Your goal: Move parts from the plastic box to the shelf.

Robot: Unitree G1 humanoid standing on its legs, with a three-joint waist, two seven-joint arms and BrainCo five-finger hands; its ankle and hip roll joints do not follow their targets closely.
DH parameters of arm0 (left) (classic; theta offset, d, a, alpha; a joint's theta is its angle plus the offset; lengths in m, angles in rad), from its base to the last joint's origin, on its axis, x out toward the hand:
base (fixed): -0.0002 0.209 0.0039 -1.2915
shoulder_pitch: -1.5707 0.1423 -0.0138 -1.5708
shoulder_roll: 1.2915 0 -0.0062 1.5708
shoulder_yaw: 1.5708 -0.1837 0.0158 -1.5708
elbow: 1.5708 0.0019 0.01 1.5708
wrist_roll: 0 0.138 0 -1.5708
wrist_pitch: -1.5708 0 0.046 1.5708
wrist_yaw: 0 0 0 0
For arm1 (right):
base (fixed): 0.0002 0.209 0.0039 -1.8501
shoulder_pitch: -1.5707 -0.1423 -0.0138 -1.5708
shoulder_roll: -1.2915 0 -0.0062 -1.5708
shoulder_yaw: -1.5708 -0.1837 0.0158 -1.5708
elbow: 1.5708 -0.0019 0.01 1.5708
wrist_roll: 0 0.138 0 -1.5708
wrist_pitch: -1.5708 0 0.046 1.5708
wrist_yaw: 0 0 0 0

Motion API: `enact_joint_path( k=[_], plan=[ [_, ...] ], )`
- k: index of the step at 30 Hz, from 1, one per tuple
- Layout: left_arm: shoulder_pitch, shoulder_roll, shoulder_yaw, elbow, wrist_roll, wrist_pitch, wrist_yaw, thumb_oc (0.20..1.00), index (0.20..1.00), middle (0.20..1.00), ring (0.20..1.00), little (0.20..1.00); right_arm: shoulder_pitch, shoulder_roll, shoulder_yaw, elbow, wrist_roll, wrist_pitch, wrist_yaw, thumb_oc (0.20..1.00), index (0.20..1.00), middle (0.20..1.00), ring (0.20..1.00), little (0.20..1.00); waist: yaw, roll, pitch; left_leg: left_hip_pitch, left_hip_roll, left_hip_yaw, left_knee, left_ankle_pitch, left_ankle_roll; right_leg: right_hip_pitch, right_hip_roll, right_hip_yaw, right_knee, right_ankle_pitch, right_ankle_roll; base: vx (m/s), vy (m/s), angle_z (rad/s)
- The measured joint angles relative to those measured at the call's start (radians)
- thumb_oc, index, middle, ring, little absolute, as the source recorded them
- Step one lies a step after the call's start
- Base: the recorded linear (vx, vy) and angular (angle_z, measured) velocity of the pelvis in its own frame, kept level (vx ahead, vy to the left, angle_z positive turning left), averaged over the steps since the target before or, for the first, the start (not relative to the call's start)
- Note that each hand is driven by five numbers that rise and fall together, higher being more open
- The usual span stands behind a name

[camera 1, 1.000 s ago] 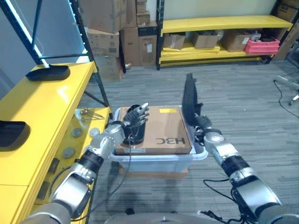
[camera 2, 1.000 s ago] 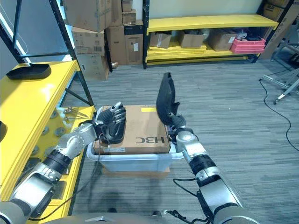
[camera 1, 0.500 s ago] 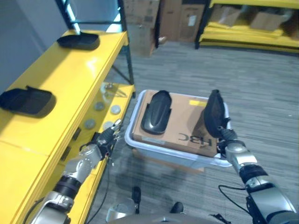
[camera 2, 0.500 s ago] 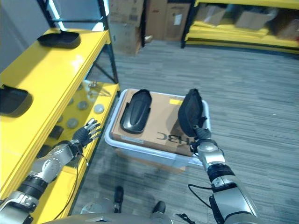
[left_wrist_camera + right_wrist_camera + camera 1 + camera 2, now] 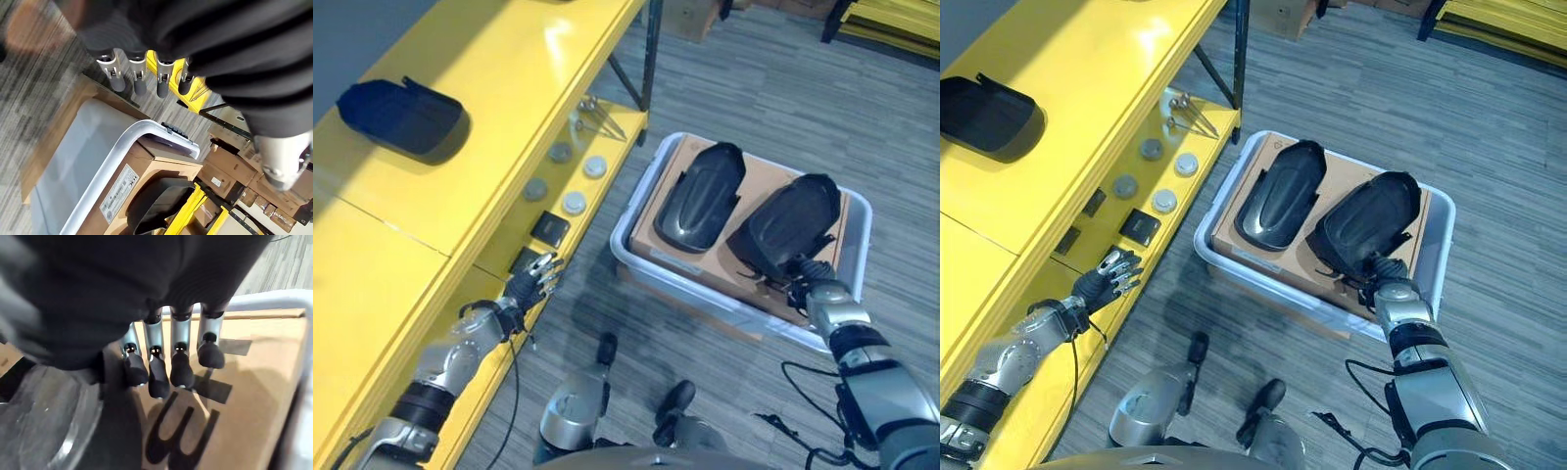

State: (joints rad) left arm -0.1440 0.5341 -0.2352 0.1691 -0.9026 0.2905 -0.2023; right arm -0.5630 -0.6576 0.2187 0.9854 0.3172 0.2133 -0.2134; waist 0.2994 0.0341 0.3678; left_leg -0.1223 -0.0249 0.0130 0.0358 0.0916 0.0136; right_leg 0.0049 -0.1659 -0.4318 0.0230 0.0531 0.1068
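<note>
A: Where is your right hand (image 5: pixel 1390 277) sitting, and is it gripping anything?

B: It is resting at the near edge of the right-hand black moulded part (image 5: pixel 788 224), over the cardboard box (image 5: pixel 763 182) that fills the clear plastic box (image 5: pixel 637 269). In the right wrist view your fingers (image 5: pixel 158 372) are hanging nearly straight, tips just above the cardboard, with the part's dark shell beside them. You are holding the part by its near edge.

A: And the left hand (image 5: pixel 532 281)?

B: It is hovering open beside the front edge of the yellow shelf (image 5: pixel 489 117), fingers spread and empty, well apart from the plastic box.

A: Where are the parts lying?

B: One is lying on the cardboard, to the left of the one in your right hand. A third black part (image 5: pixel 399 115) is sitting on the shelf's top level.

A: Anything crowding the shelf?

B: Round metal discs (image 5: pixel 574 202), a small dark square block (image 5: pixel 549 228) and thin metal rods (image 5: pixel 598 115) are lying on the lower level, near your left hand.
</note>
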Motion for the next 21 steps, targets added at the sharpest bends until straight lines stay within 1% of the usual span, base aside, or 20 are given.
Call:
enact_joint_path(
  k=[1,2,3,5,8,10,13,17,19,21],
  plan=[
    [0.000,0.000,-0.001,0.000,0.000,-0.001,-0.008,1.000,1.000,1.000,1.000,1.000,-0.003,0.000,0.009,0.033,-0.004,0.009,0.031,0.489,0.489,0.489,0.489,0.489,0.002,-0.006,0.003,0.000,0.000,-0.004,0.001,0.000,0.000,0.003,0.000,-0.003,-0.001,0.000,0.000,0.01,-0.047,0.11],
    [0.000,0.000,-0.001,0.000,0.000,-0.003,-0.012,1.000,1.000,1.000,1.000,1.000,-0.005,0.000,0.013,0.068,-0.004,0.017,0.050,0.934,0.934,0.934,0.934,0.934,0.005,-0.009,0.005,0.000,-0.001,-0.009,0.002,0.000,0.000,0.007,0.001,-0.009,-0.001,0.000,0.001,0.01,-0.053,0.14],
    [0.001,0.001,-0.001,0.000,0.001,-0.005,-0.019,1.000,1.000,1.000,1.000,1.000,-0.003,0.001,0.013,0.102,-0.003,0.024,0.066,1.000,1.000,1.000,1.000,1.000,0.010,-0.011,0.006,0.001,-0.002,-0.013,0.003,0.000,0.000,0.011,0.002,-0.015,-0.002,-0.001,0.001,0.01,-0.051,0.14],
    [0.002,0.004,-0.001,0.000,0.002,-0.007,-0.024,1.000,1.000,1.000,1.000,1.000,-0.001,0.001,0.011,0.134,-0.002,0.028,0.075,1.000,1.000,1.000,1.000,1.000,0.017,-0.018,0.009,0.003,-0.001,-0.016,0.007,-0.001,-0.002,0.018,0.007,-0.017,-0.004,-0.001,0.001,0.00,-0.035,0.07],
    [0.002,0.005,-0.001,0.002,0.003,-0.007,-0.046,1.000,1.000,1.000,1.000,1.000,-0.003,0.001,0.004,0.133,-0.001,0.036,0.080,1.000,1.000,1.000,1.000,1.000,0.019,-0.027,0.009,0.007,0.003,-0.017,0.015,-0.003,-0.004,0.027,0.011,-0.017,-0.004,0.000,-0.001,0.00,-0.023,0.01],
    [0.002,0.005,0.000,0.002,0.004,-0.007,-0.053,1.000,1.000,1.000,1.000,1.000,-0.002,0.002,0.003,0.132,0.000,0.042,0.080,1.000,1.000,1.000,1.000,1.000,0.019,-0.033,0.007,0.007,0.006,-0.017,0.016,-0.008,-0.012,0.027,0.013,-0.016,-0.004,0.000,0.000,0.00,0.000,0.00],
    [0.006,0.007,0.000,0.002,0.004,-0.007,-0.053,1.000,1.000,1.000,1.000,1.000,0.002,0.002,-0.038,0.135,0.011,0.053,0.067,1.000,1.000,1.000,1.000,1.000,0.017,-0.036,0.006,0.013,0.006,-0.015,0.015,-0.008,-0.012,0.031,0.013,-0.010,-0.003,0.000,0.001,0.01,-0.003,-0.04],
    [0.018,0.017,0.000,0.002,0.004,-0.006,-0.054,1.000,1.000,1.000,1.000,1.000,0.011,0.006,-0.066,0.133,0.052,0.055,0.029,1.000,1.000,1.000,1.000,1.000,0.005,-0.056,-0.007,0.019,0.008,-0.011,0.015,-0.010,-0.012,0.032,0.011,0.002,-0.003,-0.001,0.001,0.04,0.002,-0.05],
    [0.022,0.022,0.000,0.002,0.004,-0.004,-0.055,1.000,1.000,1.000,1.000,1.000,0.012,0.020,-0.090,0.135,0.088,0.055,-0.026,1.000,1.000,1.000,1.000,1.000,-0.001,-0.066,-0.027,0.019,0.008,-0.007,0.015,-0.013,-0.011,0.031,0.011,0.007,-0.004,0.000,0.000,0.07,0.030,-0.06],
    [0.022,0.022,0.000,0.001,0.004,-0.004,-0.058,1.000,1.000,1.000,1.000,1.000,0.016,0.030,-0.118,0.135,0.106,0.041,-0.064,1.000,1.000,1.000,1.000,1.000,-0.001,-0.064,-0.031,0.022,0.008,-0.004,0.015,-0.015,-0.011,0.033,0.011,0.009,-0.005,0.003,-0.004,0.04,0.046,-0.03]
  ],
)
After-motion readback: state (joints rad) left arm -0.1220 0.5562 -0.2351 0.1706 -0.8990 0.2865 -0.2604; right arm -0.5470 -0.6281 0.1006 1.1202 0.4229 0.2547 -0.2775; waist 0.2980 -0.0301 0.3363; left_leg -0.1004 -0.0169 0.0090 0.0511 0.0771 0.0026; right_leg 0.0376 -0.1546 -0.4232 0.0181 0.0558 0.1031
